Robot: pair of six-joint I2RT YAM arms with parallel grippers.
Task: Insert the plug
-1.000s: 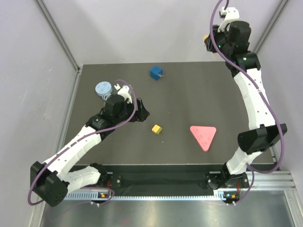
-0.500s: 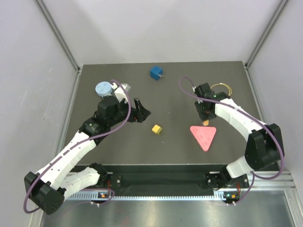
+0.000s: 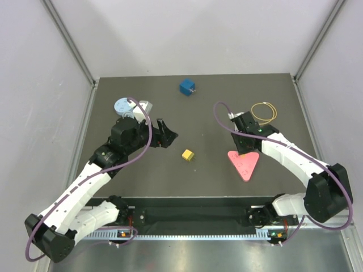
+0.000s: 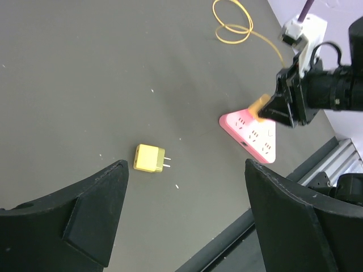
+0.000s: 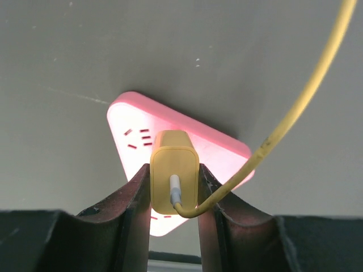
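1. Pinching a yellow charger plug [image 5: 174, 156] by its sides between the fingers of the right gripper [image 5: 174, 181], prong end pointing down.
2. Holding that plug directly over the pink triangular power strip [image 5: 212, 141], near one corner; not showing clearly whether the prongs are in the slots.
3. Trailing a yellow cable [image 5: 306, 102] from the plug's back, running off to a loose coil [image 3: 262, 110] on the dark table [image 3: 227, 90].
4. Spreading the fingers of the left gripper [image 3: 168, 131] wide, gripping nothing, hovering above the table.
5. Framing a small yellow two-prong adapter [image 4: 149, 158] below those spread fingers, lying on its side, well apart from the strip.
6. Showing a blue adapter [image 3: 187, 86] near the table's far edge.
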